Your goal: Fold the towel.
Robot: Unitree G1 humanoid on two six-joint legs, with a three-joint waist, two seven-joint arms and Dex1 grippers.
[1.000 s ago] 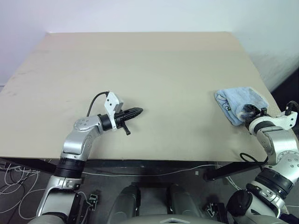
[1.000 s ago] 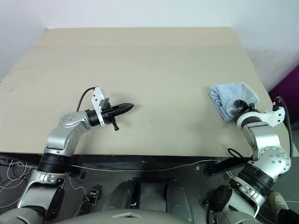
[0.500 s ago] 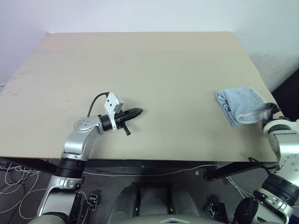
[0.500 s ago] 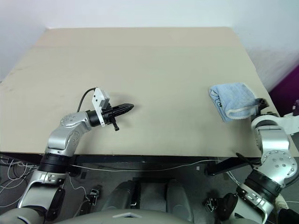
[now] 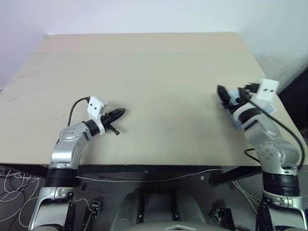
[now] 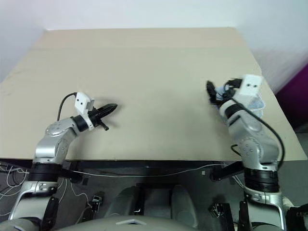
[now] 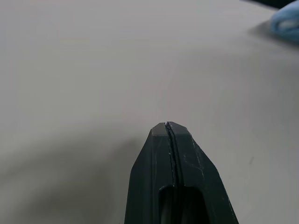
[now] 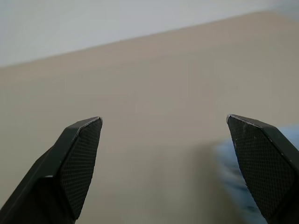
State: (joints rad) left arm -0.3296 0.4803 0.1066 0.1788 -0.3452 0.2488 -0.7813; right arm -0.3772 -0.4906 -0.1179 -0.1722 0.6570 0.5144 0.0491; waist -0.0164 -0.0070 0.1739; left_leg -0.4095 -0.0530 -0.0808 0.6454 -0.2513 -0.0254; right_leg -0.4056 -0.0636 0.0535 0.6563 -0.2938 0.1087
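Towel (image 5: 233, 100) under right gripper (image 5: 230, 94)

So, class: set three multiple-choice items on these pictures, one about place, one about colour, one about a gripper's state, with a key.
1. Where does the folded light-blue terry towel lie on the plain beige wooden table?
A. near its right edge
B. at its centre
C. near its left edge

2. What colour are the fingers of the right gripper?
A. white
B. black
C. blue

3. How is the left gripper?
A. open
B. shut on the towel
C. shut, empty

Key: 1 A, the towel sits beside the right arm. 2 B, the right wrist view shows them. 3 C, its fingers meet over bare table.
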